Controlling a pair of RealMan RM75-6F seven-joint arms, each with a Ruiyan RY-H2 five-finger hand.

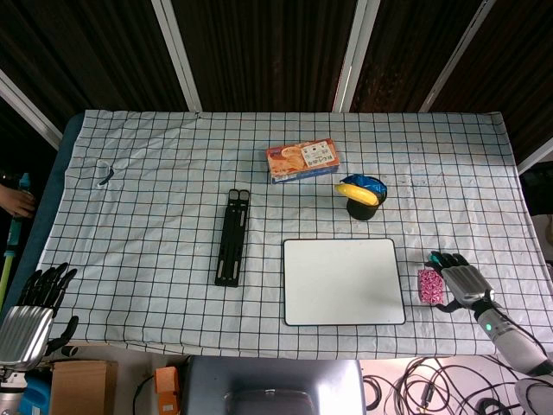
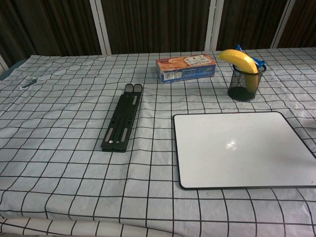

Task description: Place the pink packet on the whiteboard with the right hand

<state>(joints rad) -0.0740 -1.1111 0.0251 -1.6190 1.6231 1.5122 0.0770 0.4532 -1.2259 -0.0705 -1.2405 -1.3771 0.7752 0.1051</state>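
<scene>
The pink packet [image 1: 429, 286] lies flat on the checked cloth, just right of the whiteboard [image 1: 344, 281] and apart from it. My right hand [image 1: 460, 278] sits directly to the packet's right, fingers spread and reaching over its upper edge. I cannot tell whether they touch the packet, and it is not lifted. My left hand [image 1: 34, 313] hangs off the table's front left corner, fingers apart and holding nothing. In the chest view the whiteboard [image 2: 242, 148] is bare, and neither the hands nor the packet show there.
A black folded stand [image 1: 232, 238] lies left of the whiteboard. An orange snack box [image 1: 301, 161] sits at the back centre. A black mesh cup [image 1: 361, 207] holding a banana [image 1: 357, 194] stands just behind the whiteboard. The table's right edge is close to my right hand.
</scene>
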